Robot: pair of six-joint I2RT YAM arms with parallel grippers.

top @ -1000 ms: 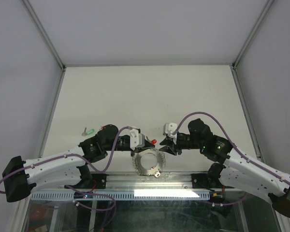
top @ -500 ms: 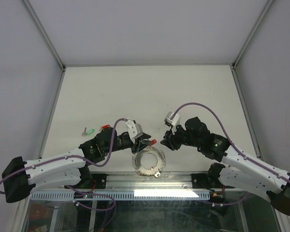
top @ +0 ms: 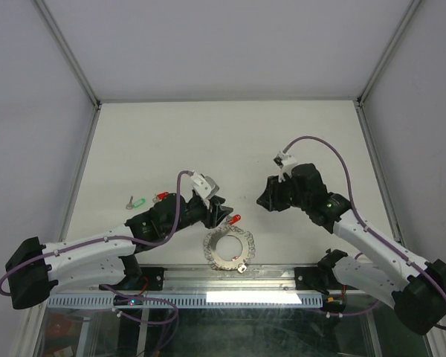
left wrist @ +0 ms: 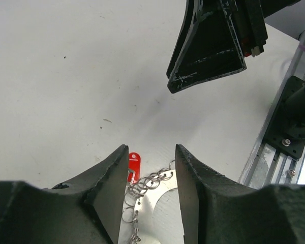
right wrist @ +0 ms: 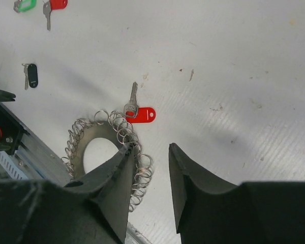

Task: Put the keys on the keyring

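Top view: the keyring lies at the near edge of the counter, with a red key touching its fringe. Left wrist: left jaws apart, empty. Right wrist: right jaws apart, empty. Closing over the red key might snag fringe loops and drag the ring.

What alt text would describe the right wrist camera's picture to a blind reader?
The right gripper, two black fingers open and empty, hangs over a flat grey metal ring fringed with silver loops, a red-headed silver key touching its fringe. A black-headed key, another red-headed key and a green-headed key lie beyond on the white table.
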